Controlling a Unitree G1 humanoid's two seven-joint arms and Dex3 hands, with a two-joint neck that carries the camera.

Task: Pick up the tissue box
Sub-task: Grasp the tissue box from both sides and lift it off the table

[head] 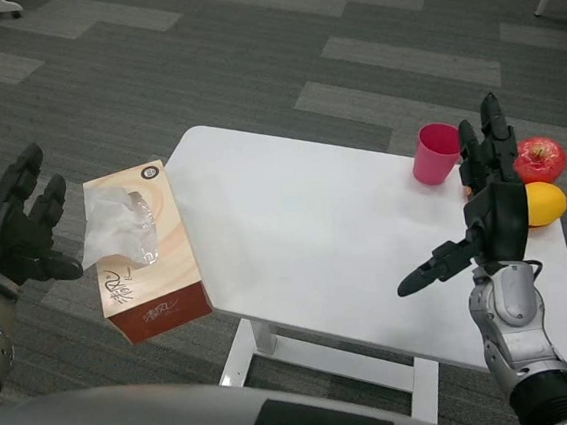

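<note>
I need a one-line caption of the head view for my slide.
Tissue box overhangs the table edge; both open hands, left and right, hold nothing.

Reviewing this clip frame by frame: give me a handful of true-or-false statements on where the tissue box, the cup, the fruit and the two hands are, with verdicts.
1. The tissue box lies at the left edge of the white table, overhanging it. True.
2. The left hand grips the tissue box. False: it is open beside the box, apart from it.
3. A pink cup stands upright near the table's far right. True.
4. The red apple is inside the cup. False: it lies on the table right of the cup, next to a yellow fruit.
5. The right hand holds the cup. False: it is open, holding nothing.
</note>
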